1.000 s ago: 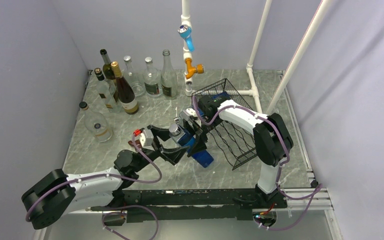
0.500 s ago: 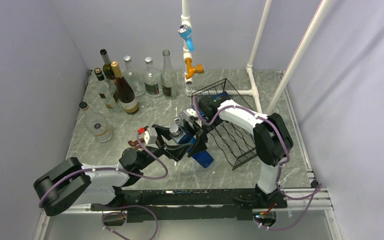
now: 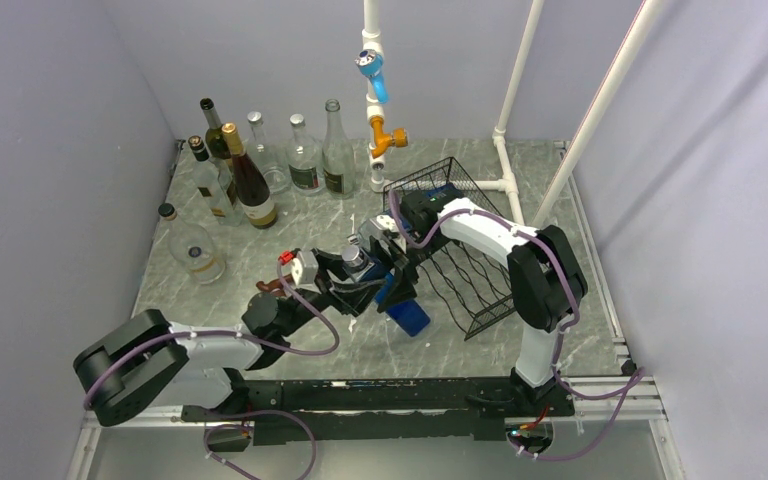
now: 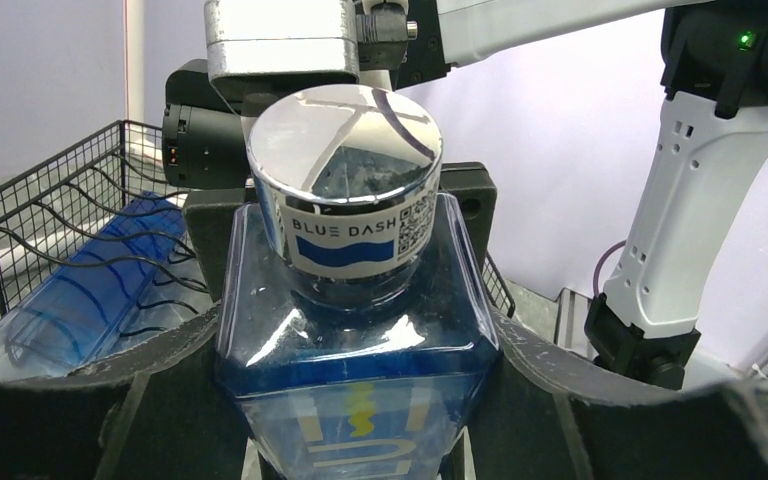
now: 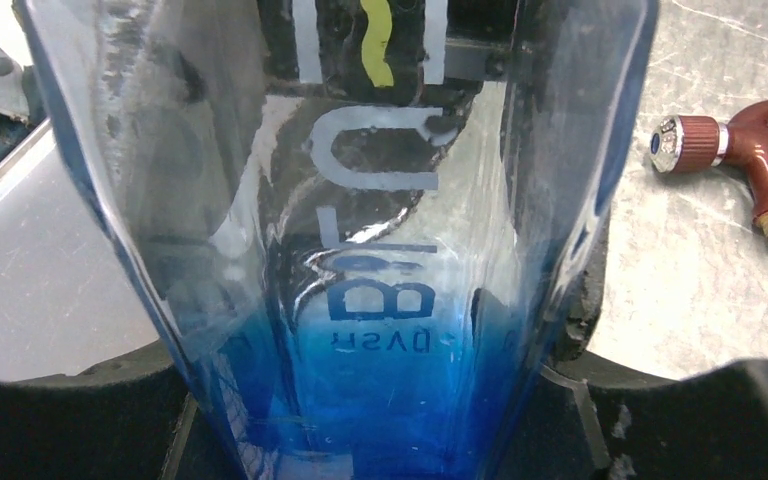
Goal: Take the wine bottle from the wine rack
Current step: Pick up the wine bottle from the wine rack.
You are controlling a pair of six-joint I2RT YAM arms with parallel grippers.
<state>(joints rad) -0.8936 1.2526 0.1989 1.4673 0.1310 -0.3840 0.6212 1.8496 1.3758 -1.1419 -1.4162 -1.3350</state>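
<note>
The wine bottle [image 3: 396,300] is clear blue glass with a silver cap, and it hangs tilted just left of the black wire wine rack [image 3: 465,270], outside it. My right gripper [image 3: 398,280] is shut on the bottle's lower body [image 5: 360,250], a black finger [image 5: 680,420] on each side. My left gripper [image 3: 363,281] is shut on the bottle's shoulders [image 4: 355,420] below the cap; its pads [image 4: 160,400] press both sides. A second blue bottle [image 4: 80,290] lies inside the rack [image 4: 50,200].
Several glass bottles [image 3: 250,170] stand at the back left, and a round one [image 3: 195,252] stands nearer. A white pipe frame [image 3: 510,100] with blue and orange fittings [image 3: 372,75] rises behind the rack. A brown tap fitting [image 5: 750,160] lies on the marble table [image 3: 260,240].
My left arm has edged slightly forward to the right, and its jaws have closed from wide open onto the bottle's shoulders. The right arm and the bottle have stayed put.
</note>
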